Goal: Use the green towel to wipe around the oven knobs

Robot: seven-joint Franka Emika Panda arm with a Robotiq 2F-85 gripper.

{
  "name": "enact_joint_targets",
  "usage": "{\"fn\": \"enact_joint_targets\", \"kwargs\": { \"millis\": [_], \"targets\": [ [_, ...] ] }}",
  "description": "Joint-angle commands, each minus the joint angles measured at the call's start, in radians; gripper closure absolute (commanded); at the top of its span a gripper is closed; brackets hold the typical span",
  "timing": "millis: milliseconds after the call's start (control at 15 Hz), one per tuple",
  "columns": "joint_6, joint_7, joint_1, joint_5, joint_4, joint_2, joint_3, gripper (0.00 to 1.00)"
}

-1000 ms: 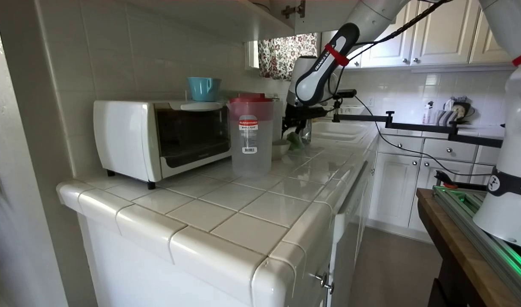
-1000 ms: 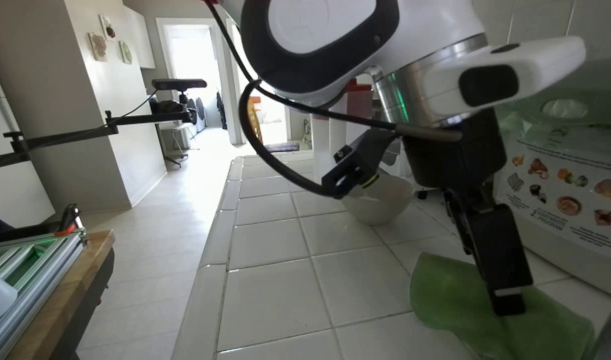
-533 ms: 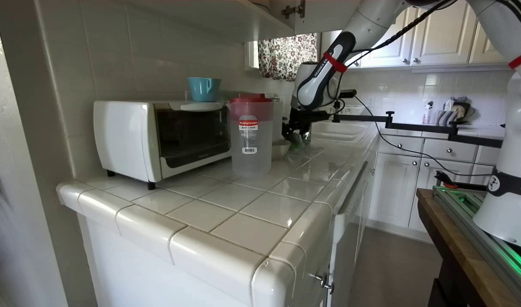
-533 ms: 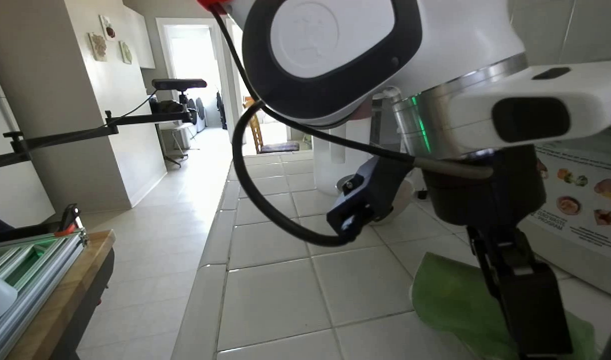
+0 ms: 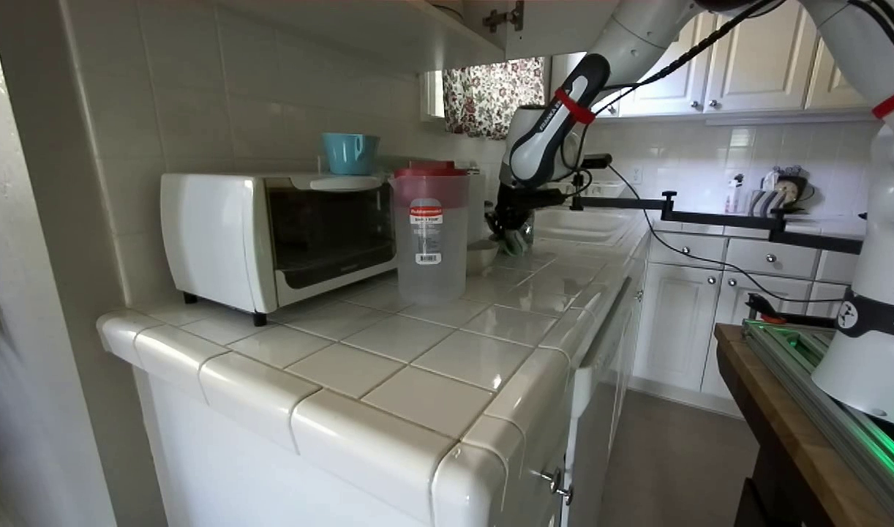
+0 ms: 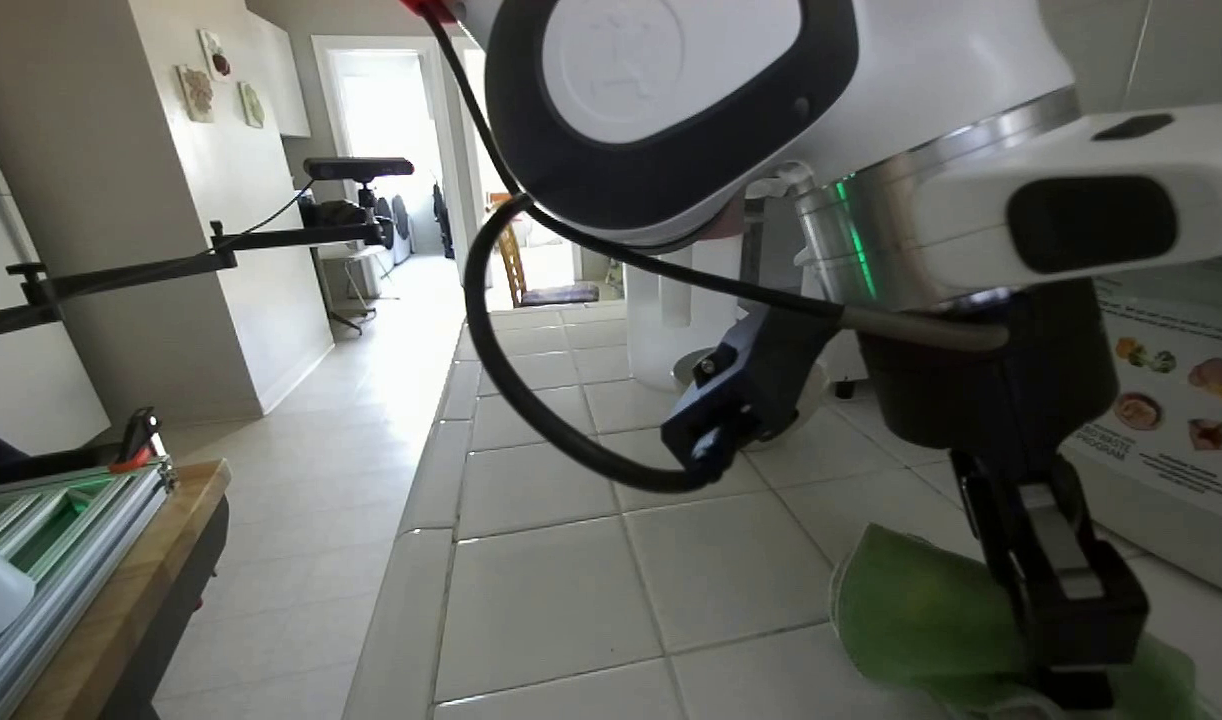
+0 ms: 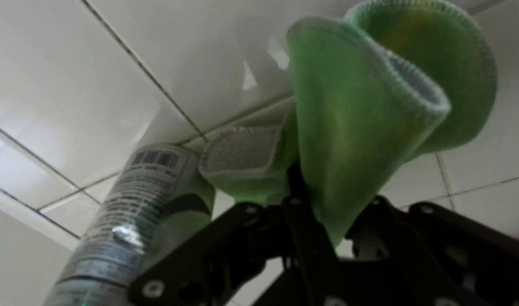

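Note:
The green towel (image 7: 361,110) is bunched up in the wrist view, its folds rising between the fingers of my gripper (image 7: 327,195). One dark finger stands against the cloth, and the towel partly covers the other. In an exterior view the gripper (image 6: 1056,670) is down at the counter, and the towel (image 6: 921,610) spreads out to both sides of it on the tiles. A white toaster oven (image 5: 209,238) stands farther along the same counter. Its knobs do not show in any view.
A red-lidded pitcher (image 5: 431,256) stands at the oven's front corner, with a pale bowl (image 5: 481,256) behind it. A printed can (image 7: 145,204) is close beside the gripper. A bin with food pictures (image 6: 1161,410) stands along the wall. An upper cabinet (image 5: 388,29) overhangs the counter.
My gripper has come down onto the towel, moving slightly away from the oven, and its jaws have closed on the cloth. The towel's edges have drawn in and curled up.

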Motion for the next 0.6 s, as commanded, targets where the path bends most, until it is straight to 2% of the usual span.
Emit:
{"fn": "enact_joint_targets", "kwargs": {
  "millis": [0,267,533],
  "targets": [
    [0.007,-0.012,0.001,0.026,0.01,0.007,-0.002,1.0],
    [0.002,-0.015,0.006,0.023,-0.011,-0.031,-0.004,0.99],
    [0.002,-0.01,0.028,0.009,-0.062,-0.151,-0.014,0.99]
  ]
}}
